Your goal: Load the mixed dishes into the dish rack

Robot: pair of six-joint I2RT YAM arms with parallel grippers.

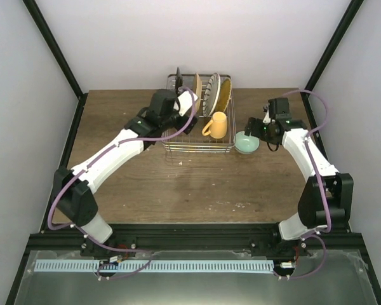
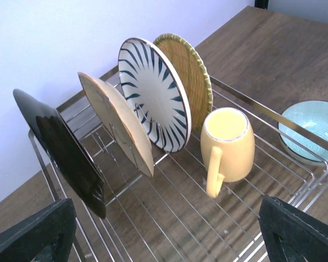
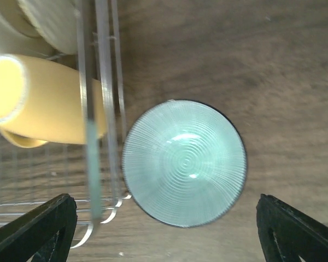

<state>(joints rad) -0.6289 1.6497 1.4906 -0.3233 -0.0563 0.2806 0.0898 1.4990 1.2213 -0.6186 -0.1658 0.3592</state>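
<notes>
Mint bowl [image 3: 184,162] on table [image 3: 284,60] beside rack [image 3: 91,147] — right jaws spread above.

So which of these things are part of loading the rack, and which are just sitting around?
Part of the job: dish rack; inside it, dark plate, beige plate, striped plate, woven plate, yellow mug; mint bowl, on the table beside the rack.

Just there: wooden table; pale slotted strip below the arm bases.
</notes>
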